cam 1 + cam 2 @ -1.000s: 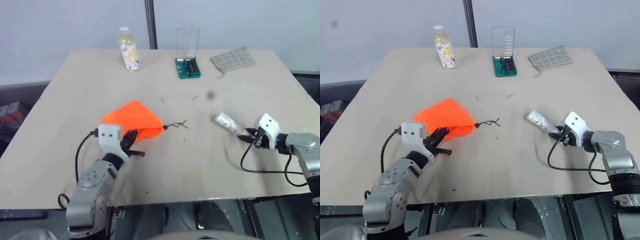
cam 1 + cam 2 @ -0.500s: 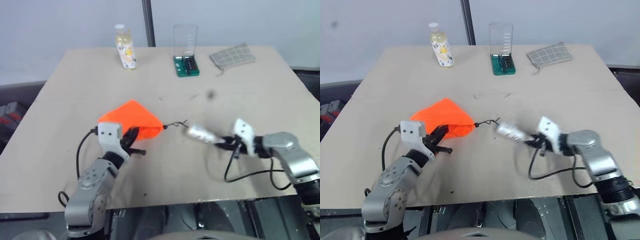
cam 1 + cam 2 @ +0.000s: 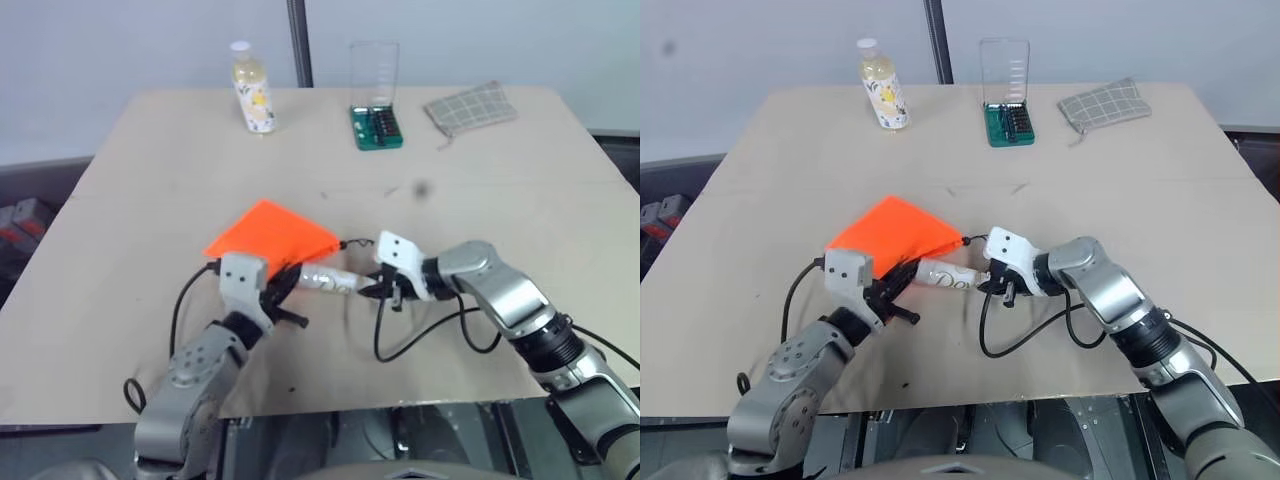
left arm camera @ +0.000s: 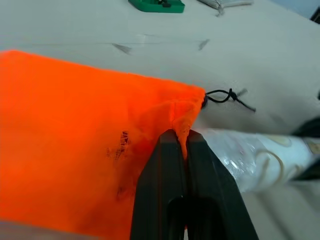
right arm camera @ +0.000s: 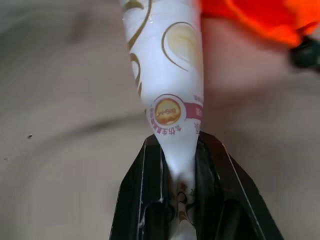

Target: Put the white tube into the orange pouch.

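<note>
Carried across the desk point(image 3: 520, 180) from the robot's right since a second ago, the small white squeeze tube with gold print point(image 3: 945, 277) is pinched at its flat end by the right fingers point(image 5: 150, 200), its far end just at the mouth of the bright orange fabric pouch point(image 3: 268, 232). Beside it the left fingers point(image 4: 165, 165), pressed together, pinch the pouch's gathered edge next to its thin dark drawstring cord point(image 4: 225, 96).

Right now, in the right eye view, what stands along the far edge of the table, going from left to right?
Yellowish bottle with a white cap → clear case with a green bit holder → grey checked cloth.
</note>
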